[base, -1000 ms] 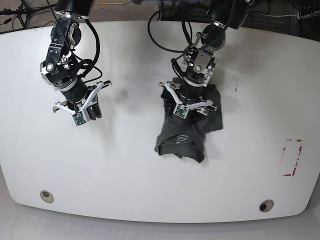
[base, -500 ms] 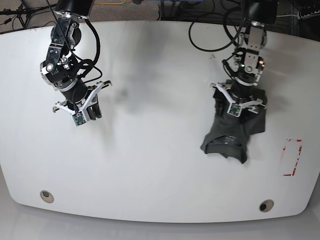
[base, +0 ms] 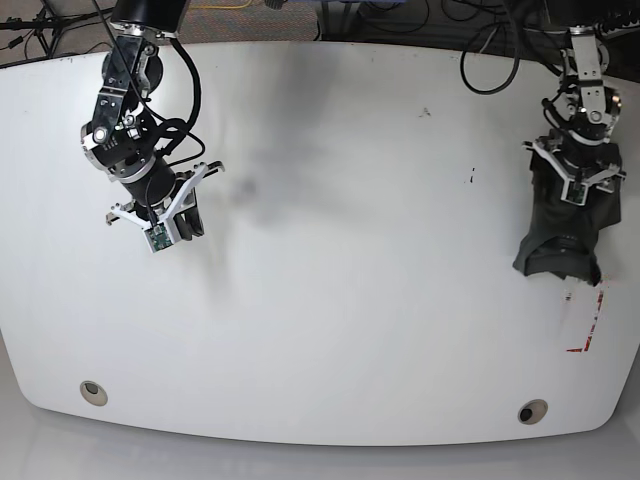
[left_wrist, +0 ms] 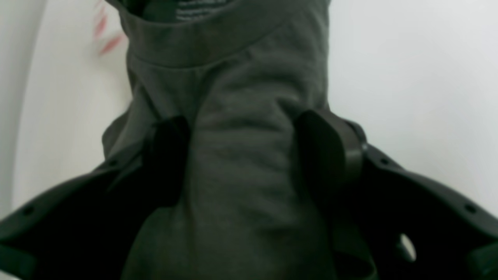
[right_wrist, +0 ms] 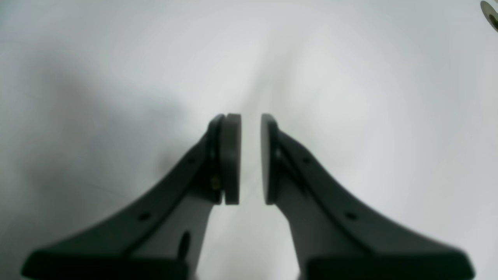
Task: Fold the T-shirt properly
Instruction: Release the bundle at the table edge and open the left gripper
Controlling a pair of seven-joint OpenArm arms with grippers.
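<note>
T-shirt (base: pixel 565 225) bunched at counter's (base: pixel 330 330) far right edge near red marks (base: pixel 585 320), hanging from left gripper (left_wrist: pixel 241 155), jaws clamped on fabric. Right gripper (right_wrist: pixel 251 155) over bare counter, jaws slightly apart, holding nothing.

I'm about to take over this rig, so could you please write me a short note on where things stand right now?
Left gripper: shut on the bunched dark charcoal-grey thin-fabric T-shirt, at the white table's far edge on the base view's right, near the red markings.
Right gripper: pads slightly apart, holding nothing, over bare table.
Done: shirt looks bundled compactly; fold quality cannot be judged.
Left: release it, check the fold.
</note>
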